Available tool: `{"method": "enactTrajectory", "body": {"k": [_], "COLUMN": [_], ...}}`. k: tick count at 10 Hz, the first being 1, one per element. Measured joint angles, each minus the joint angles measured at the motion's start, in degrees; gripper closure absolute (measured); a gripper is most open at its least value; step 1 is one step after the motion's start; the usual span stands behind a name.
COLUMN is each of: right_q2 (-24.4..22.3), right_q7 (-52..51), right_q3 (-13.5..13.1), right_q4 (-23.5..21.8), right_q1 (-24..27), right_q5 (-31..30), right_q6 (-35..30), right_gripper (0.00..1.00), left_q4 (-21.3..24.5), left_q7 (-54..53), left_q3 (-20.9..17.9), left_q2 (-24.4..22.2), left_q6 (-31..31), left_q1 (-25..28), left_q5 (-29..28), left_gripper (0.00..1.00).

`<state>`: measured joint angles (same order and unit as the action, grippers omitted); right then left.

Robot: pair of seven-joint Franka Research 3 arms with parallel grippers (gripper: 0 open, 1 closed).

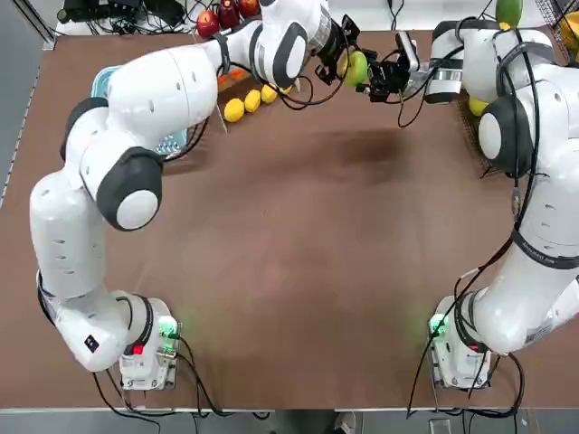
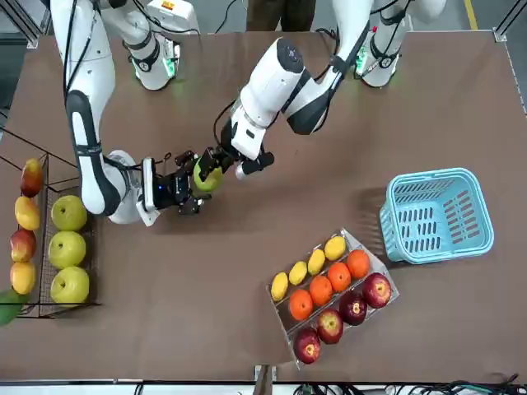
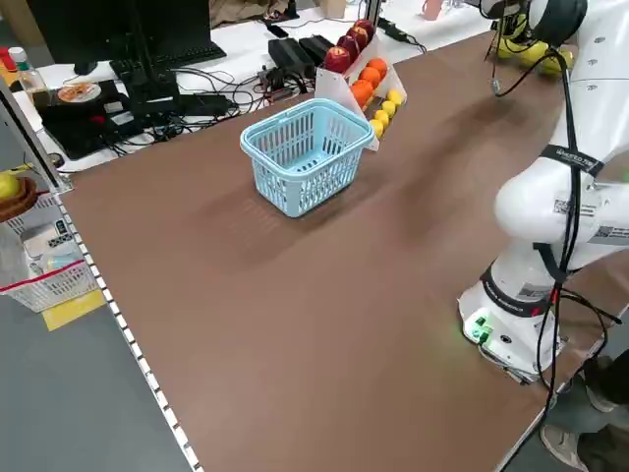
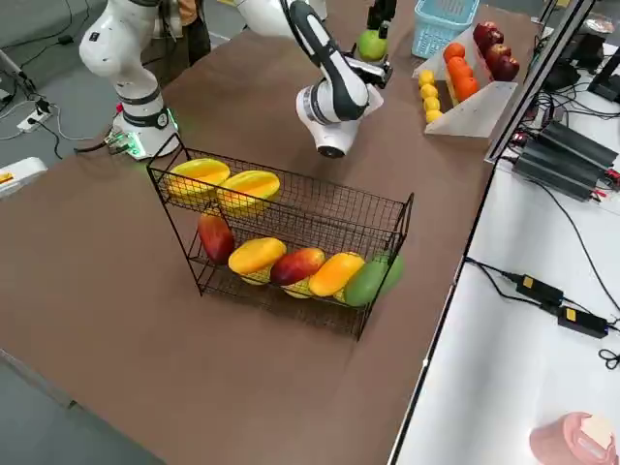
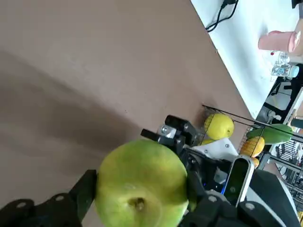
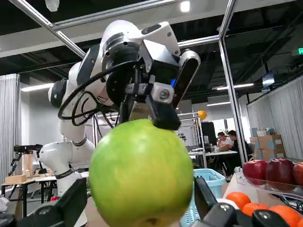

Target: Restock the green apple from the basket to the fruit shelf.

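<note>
The green apple hangs in the air over the far middle of the table, with my left gripper shut on it. My right gripper faces it from the other side, open, with a finger on each side of the green apple. The light blue basket stands with nothing in it at the far left. The black wire fruit shelf stands at the far right and holds green apples and mangoes.
A white-sided slanted stand of lemons, oranges and red apples sits at the far edge beside the basket. Cables and power bricks lie on the white bench past the shelf. Both arm bases stand at the near edge.
</note>
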<state>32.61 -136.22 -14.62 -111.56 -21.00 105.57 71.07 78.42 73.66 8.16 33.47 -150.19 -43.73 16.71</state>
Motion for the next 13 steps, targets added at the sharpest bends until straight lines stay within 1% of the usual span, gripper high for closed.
{"method": "enactTrajectory", "body": {"k": [1,3,4,7,8,9,11,12,13], "right_q2": [0.05,0.08,0.10,0.15,0.20,0.20,0.17,0.16,0.17], "right_q7": [0.00,-0.02,-0.02,-0.02,-0.02,-0.02,-0.02,0.25,0.89], "right_q3": [-0.03,0.01,0.07,0.24,0.39,0.76,1.46,1.52,1.49], "right_q4": [-0.17,-0.36,-0.41,-0.49,-0.54,-0.58,-0.63,-0.64,-0.67], "right_q1": [0.01,0.02,0.07,0.12,0.15,0.13,0.05,0.04,0.05], "right_q5": [0.02,0.17,0.30,0.35,0.38,0.43,0.37,0.31,0.27], "right_q6": [0.00,-0.26,-0.25,-0.28,-0.39,-1.29,-3.39,-4.13,-4.72], "right_gripper": [0.00,0.05,0.12,0.12,0.12,0.13,0.13,0.13,0.13], "left_q4": [-0.34,-0.44,-0.48,-0.49,-0.49,-0.48,-1.00,-1.36,-1.91], "left_q7": [0.17,0.45,0.56,0.64,0.65,0.64,0.57,0.57,0.56], "left_q3": [-0.23,-0.22,-0.25,-0.27,-0.29,-0.49,-0.88,-0.93,-0.96], "left_q2": [0.39,0.45,0.40,0.38,0.38,0.37,0.20,-0.17,-0.82], "left_q6": [0.00,0.08,0.31,0.63,0.78,0.94,0.49,0.68,2.26], "left_q1": [-0.30,-0.48,-0.52,-0.51,-0.51,-0.51,-0.41,-0.25,-0.06], "left_q5": [0.00,0.00,0.00,0.00,0.00,-0.09,-3.10,-3.88,-4.04], "left_gripper": [0.18,0.18,0.18,0.18,0.16,0.10,0.00,0.00,0.00]}}
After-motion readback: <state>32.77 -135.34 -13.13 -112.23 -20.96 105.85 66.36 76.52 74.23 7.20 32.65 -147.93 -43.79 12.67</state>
